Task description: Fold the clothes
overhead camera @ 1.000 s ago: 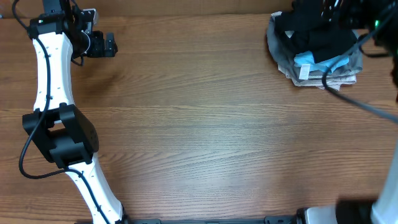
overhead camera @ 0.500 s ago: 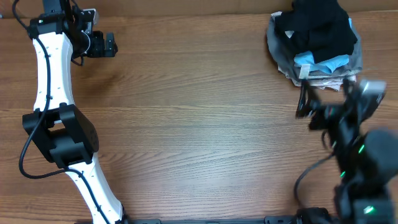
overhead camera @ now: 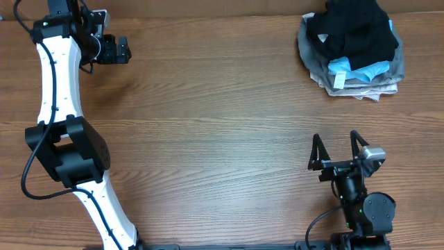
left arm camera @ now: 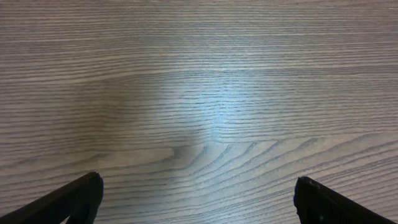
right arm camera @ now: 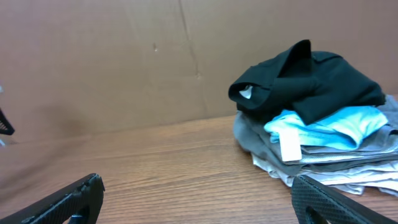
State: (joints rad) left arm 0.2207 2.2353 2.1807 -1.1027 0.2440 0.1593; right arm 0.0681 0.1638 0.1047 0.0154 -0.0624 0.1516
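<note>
The black garment [overhead camera: 354,31] lies crumpled on top of a pile of folded clothes at the table's far right corner; it also shows in the right wrist view [right arm camera: 311,84]. My right gripper [overhead camera: 338,149] is open and empty, low at the front right, far from the pile and facing it; the pile shows beyond its fingertips in the right wrist view [right arm camera: 199,196]. My left gripper [overhead camera: 123,50] is open and empty at the far left, over bare wood in the left wrist view [left arm camera: 199,196].
Under the black garment lie a light blue shirt [overhead camera: 357,69] and grey and beige folded garments [overhead camera: 364,87]. A brown cardboard wall [right arm camera: 124,62] stands behind the table. The left arm's white links [overhead camera: 55,90] run down the left side.
My right arm has drawn back from the clothes pile at the far right to the front right of the table, gripper empty. The left arm has not moved.
</note>
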